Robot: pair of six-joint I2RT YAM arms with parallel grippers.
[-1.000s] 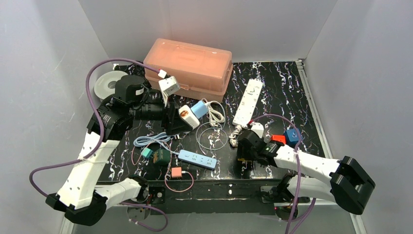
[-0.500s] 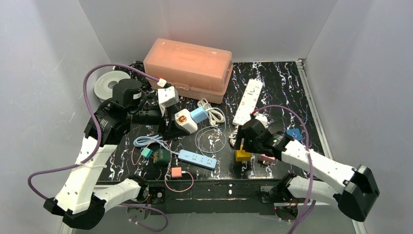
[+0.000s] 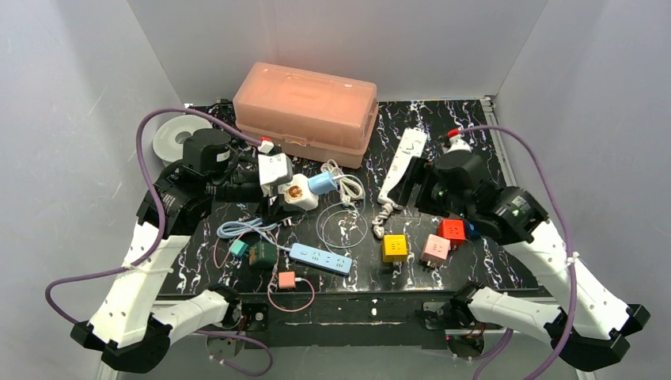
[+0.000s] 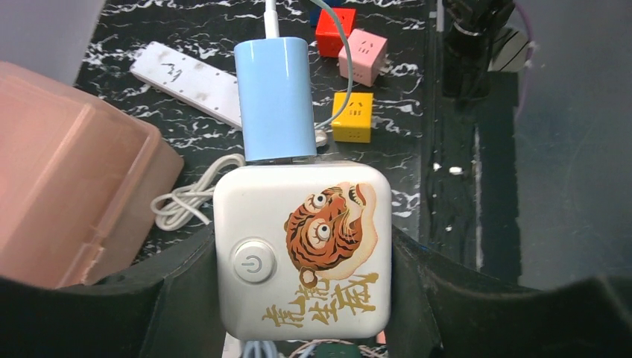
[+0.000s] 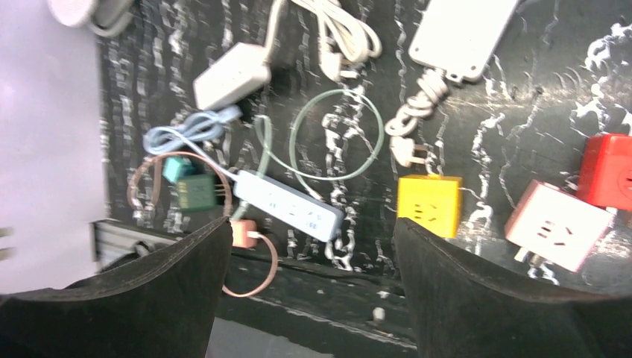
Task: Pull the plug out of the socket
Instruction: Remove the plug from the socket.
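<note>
A white cube socket (image 4: 302,250) with a tiger picture and a power button sits between the fingers of my left gripper (image 4: 302,272), which is shut on its two sides. A light blue plug (image 4: 276,101) is seated in the socket's far face, and its white cable runs on ahead. From above, the socket (image 3: 297,192) and the blue plug (image 3: 323,182) are held above the table's left middle. My right gripper (image 3: 410,184) hangs open to the right, near the white power strip (image 3: 402,162). Nothing is between the right gripper's (image 5: 309,291) jaws.
A pink storage box (image 3: 305,111) stands at the back. Yellow (image 3: 395,247), pink (image 3: 435,248) and red (image 3: 453,229) cube sockets lie near the front right. A blue power strip (image 3: 320,258), a green adapter (image 3: 261,253) and loose cables lie front left. A tape roll (image 3: 170,136) sits far left.
My right gripper has let go of the yellow cube, risen and swung back toward the white power strip, opening wider. The left gripper has shifted the socket slightly.
</note>
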